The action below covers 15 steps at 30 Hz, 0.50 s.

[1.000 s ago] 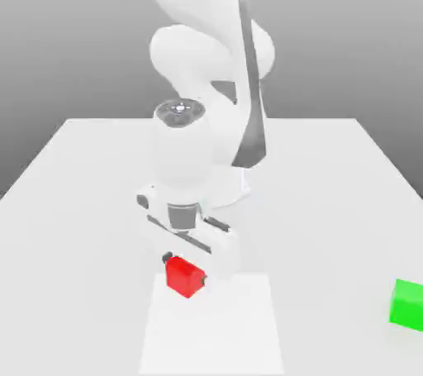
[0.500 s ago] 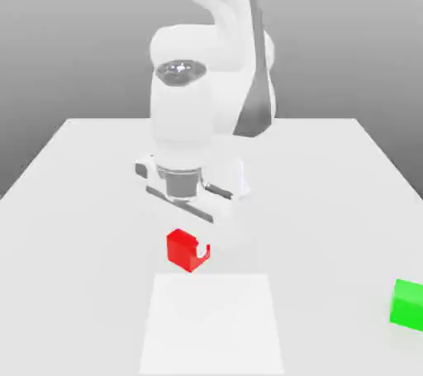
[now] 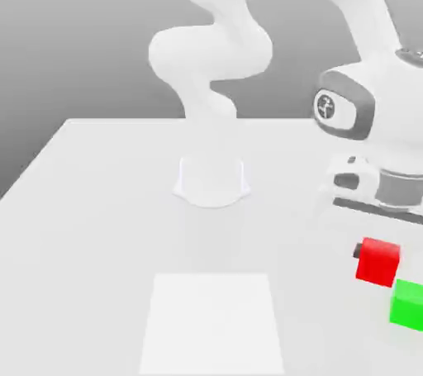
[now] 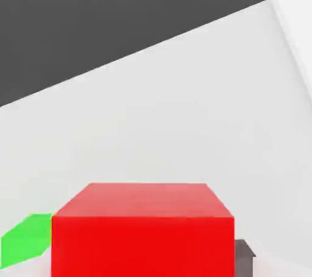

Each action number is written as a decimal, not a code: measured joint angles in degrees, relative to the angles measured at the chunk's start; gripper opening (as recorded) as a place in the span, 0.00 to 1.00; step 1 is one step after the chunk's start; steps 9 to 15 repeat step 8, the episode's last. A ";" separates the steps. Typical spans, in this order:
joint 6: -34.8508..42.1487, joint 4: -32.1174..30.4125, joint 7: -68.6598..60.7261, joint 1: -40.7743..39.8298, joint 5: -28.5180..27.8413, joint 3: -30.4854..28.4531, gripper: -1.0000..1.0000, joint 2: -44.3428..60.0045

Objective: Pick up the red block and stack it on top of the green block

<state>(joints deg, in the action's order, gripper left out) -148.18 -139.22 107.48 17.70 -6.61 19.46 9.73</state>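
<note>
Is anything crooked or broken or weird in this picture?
Nothing looks broken or spilled. The red block is off the table, held in the shut gripper, close to the green block at the exterior view's right. It sits up and to the left of the green block, not squarely over it yet.

No readable text, labels, numbers or signs anywhere

The arm (image 3: 216,52) is built of smooth white rounded segments; a grey ring with a small emblem is set above the table (image 3: 99,226).
</note>
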 joint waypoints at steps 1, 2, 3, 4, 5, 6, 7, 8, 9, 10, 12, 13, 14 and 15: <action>-0.83 0.73 1.20 0.82 -0.88 -0.04 0.00 1.56; -2.15 1.16 2.31 1.55 -2.03 -0.51 0.00 3.35; -3.70 1.44 3.37 2.32 -3.31 -1.26 0.00 5.27; -5.39 1.65 4.40 3.11 -4.65 -2.16 0.00 7.26; -6.71 1.78 5.18 3.74 -5.68 -2.90 1.00 8.80; -6.71 1.78 5.18 3.74 -5.68 -2.90 1.00 8.80; -6.71 1.78 5.18 3.74 -5.68 -2.90 1.00 8.80; -6.71 1.78 5.18 3.74 -5.68 -2.90 1.00 8.80; -6.71 1.78 5.18 3.74 -5.68 -2.90 1.00 8.80; -6.71 1.78 5.18 3.74 -5.68 -2.90 1.00 8.80; -6.71 1.78 5.18 3.74 -5.68 -2.90 1.00 8.80; -6.71 1.78 5.18 3.74 -5.68 -2.90 1.00 8.80; -6.71 1.78 5.18 3.74 -5.68 -2.90 1.00 8.80; -6.71 1.78 5.18 3.74 -5.68 -2.90 1.00 8.80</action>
